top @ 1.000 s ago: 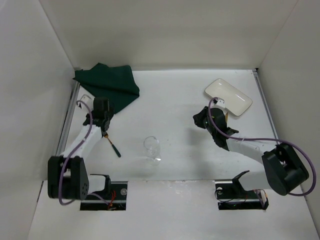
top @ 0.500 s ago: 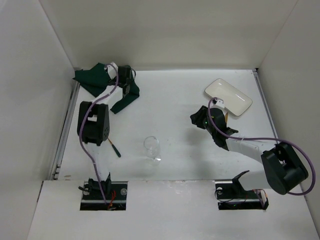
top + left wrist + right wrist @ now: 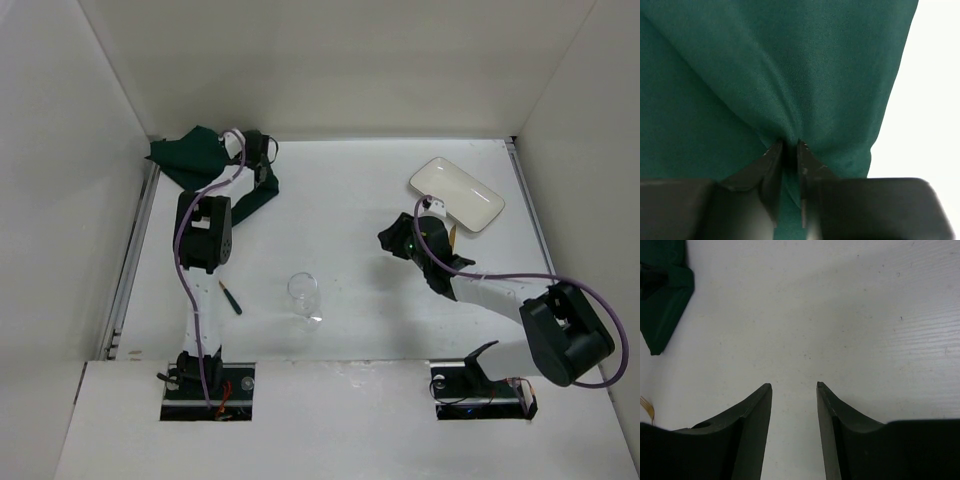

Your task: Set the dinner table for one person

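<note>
The dinner table (image 3: 350, 190) is the big white surface with walls round it. At its far left corner lies a dark green cloth (image 3: 188, 153), bunched and partly folded. My left gripper (image 3: 262, 152) is shut on a fold of the cloth (image 3: 805, 75), the jaws pinching it tightly (image 3: 787, 146). My right gripper (image 3: 385, 240) hovers right of centre, open, with only bare table between its fingers (image 3: 794, 386). A clear glass (image 3: 303, 292) stands near the front middle. A white rectangular plate (image 3: 457, 192) lies at the back right.
A dark-handled fork (image 3: 231, 297) lies left of the glass; its golden tines (image 3: 646, 407) show at the right wrist view's left edge. The green cloth (image 3: 662, 295) shows there too. A small orange-brown piece (image 3: 455, 232) lies by the plate's near edge.
My left arm swung from beside the fork up to the far-left cloth and shut on a fold, bunching it. My right gripper opened and shifted slightly left.
</note>
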`<action>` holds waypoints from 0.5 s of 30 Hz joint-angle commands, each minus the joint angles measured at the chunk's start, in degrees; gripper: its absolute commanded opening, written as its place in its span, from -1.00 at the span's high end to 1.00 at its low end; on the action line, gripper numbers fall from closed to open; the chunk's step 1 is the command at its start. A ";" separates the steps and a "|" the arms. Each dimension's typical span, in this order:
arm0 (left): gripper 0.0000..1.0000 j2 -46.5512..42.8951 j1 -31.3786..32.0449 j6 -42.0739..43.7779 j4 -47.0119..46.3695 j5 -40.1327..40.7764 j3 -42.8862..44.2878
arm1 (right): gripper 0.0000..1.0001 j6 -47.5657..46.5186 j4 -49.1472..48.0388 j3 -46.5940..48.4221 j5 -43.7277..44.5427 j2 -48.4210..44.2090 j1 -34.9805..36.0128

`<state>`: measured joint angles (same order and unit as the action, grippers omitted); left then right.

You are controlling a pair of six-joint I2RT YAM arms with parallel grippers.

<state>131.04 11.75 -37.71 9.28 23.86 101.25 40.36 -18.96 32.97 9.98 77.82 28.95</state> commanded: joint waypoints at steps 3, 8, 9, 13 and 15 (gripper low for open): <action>0.89 -0.61 3.14 -5.52 -1.09 -7.23 -4.30 | 0.06 0.07 -3.63 2.36 -0.57 0.75 0.10; 0.91 -3.07 8.50 -8.87 -4.08 -11.37 -7.72 | 0.05 0.33 -3.98 1.83 -0.57 0.31 0.10; 0.91 -3.94 9.55 -8.87 -5.22 -11.46 -9.30 | 0.05 0.33 -3.89 1.83 -0.57 0.23 0.10; 0.91 -7.99 11.67 -8.43 -7.34 -13.31 -15.81 | 0.04 0.42 -4.07 1.39 -0.57 -0.48 -0.25; 0.91 -11.49 12.02 -7.73 -8.66 -14.10 -21.24 | 0.04 0.51 -4.07 1.66 -0.66 0.22 0.01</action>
<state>123.76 22.72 -45.52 -2.70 15.99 86.41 40.56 -18.98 33.01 9.63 78.19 28.95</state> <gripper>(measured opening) 0.098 0.480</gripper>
